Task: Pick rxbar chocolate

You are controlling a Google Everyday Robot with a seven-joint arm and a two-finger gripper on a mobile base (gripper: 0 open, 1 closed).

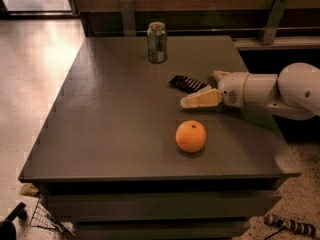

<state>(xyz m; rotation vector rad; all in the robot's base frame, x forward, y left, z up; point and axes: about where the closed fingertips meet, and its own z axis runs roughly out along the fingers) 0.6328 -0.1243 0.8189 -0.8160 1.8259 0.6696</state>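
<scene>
The rxbar chocolate [186, 83], a flat black wrapped bar with pale lettering, lies on the dark table [110, 119], right of centre. My gripper [200, 89] reaches in from the right on a white arm and sits low over the bar's right end. Its jaws are open, with one pale finger [200, 99] in front of the bar and the other behind it. The gripper holds nothing.
A green drink can [157, 42] stands upright at the back of the table. An orange ball-shaped fruit [190, 136] sits near the front, just below the gripper. The table's right edge is under my arm. A wire object and clutter lie on the floor at lower left.
</scene>
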